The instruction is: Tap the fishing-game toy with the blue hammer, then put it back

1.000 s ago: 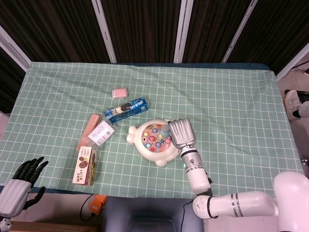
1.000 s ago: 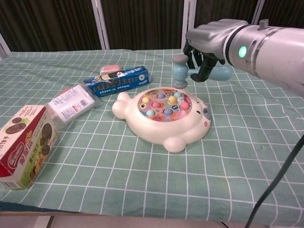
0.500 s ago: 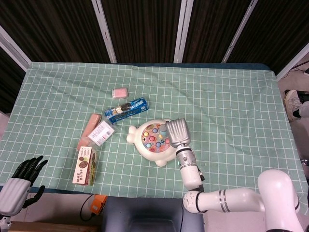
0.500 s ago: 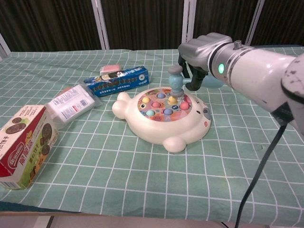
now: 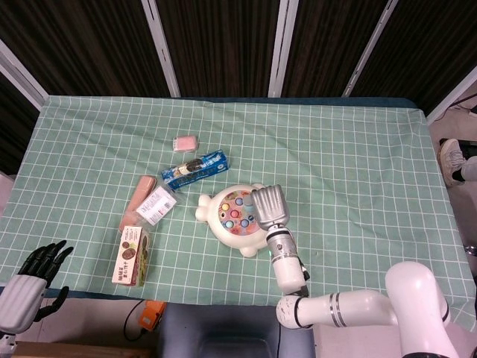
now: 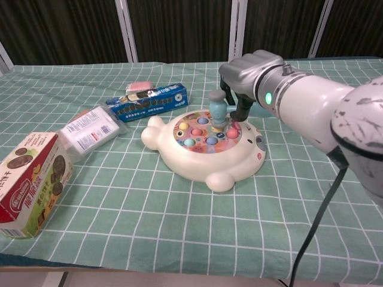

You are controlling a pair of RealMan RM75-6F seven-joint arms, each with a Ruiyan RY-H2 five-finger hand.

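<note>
Blue hammer down on the fishing-game toy.

No readable writing: white label on the clear packet [image 6: 90, 128], red band on the cookie box [image 6: 27, 179] and print on the blue box [image 6: 146, 101] all too small to make out. Right robot hand [image 6: 248, 75] curled around the blue hammer [image 6: 217, 109], head now touching the coloured fish of the fishing-game toy [image 6: 206, 149] near the middle of the desk [image 6: 299, 215]; half a second ago raised just above, further right. Left robot hand [image 5: 33, 280] unchanged at the near left edge, fingers spread, holding nothing.
</note>
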